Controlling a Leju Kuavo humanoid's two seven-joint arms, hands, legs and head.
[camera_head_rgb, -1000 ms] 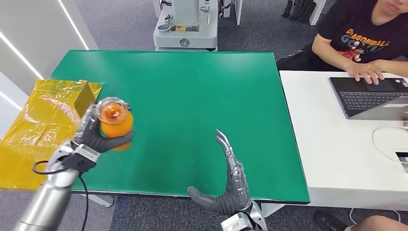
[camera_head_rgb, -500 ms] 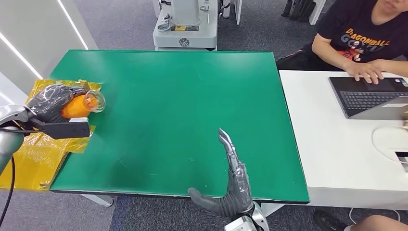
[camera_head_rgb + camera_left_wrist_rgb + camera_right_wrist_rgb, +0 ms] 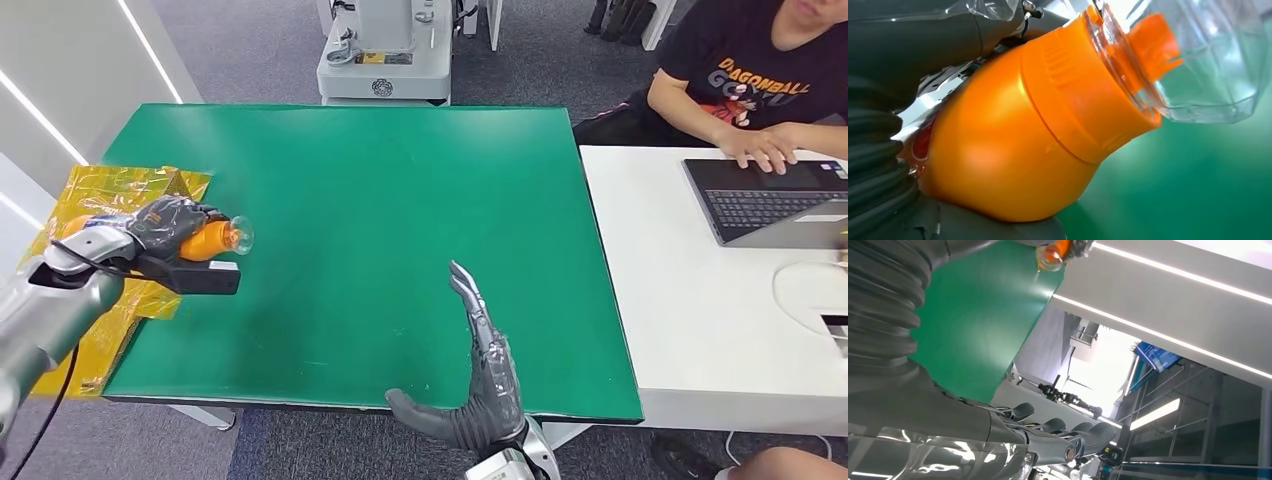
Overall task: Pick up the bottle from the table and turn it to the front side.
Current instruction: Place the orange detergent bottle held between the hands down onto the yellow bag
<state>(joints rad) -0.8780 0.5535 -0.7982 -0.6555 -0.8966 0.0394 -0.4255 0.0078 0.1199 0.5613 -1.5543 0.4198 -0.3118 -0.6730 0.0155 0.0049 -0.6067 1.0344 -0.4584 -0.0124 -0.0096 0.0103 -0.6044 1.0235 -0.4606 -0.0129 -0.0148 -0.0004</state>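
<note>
A rounded orange plastic bottle (image 3: 205, 241) with a clear faceted cap is held in the left hand (image 3: 168, 225), lifted off the green table top (image 3: 400, 220) near its left edge and tipped on its side, so that the cap points toward the middle of the table. In the head view most of the bottle's body is hidden by the dark fingers wrapped over it; just behind it a box wrapped in shiny yellow tape (image 3: 95, 200) is seen at the table's left end. In the left wrist view the bottle (image 3: 1013, 135) is seen close up: a ribbed orange collar, an orange spout under the clear cap (image 3: 1198, 60), and what may be part of a red label pressed against the grey palm (image 3: 908, 50).

The right hand (image 3: 480, 375) is held at the near edge of the table with nothing in it, its fingers straight and its thumb spread wide. In the right wrist view these fingers (image 3: 1058, 427) are shown extended side by side, with the bottle (image 3: 1055, 251) small at the far end.

A person in a black printed shirt (image 3: 750, 70) is seated at a white desk (image 3: 700, 300) to the right, one hand on a laptop (image 3: 770, 200).
</note>
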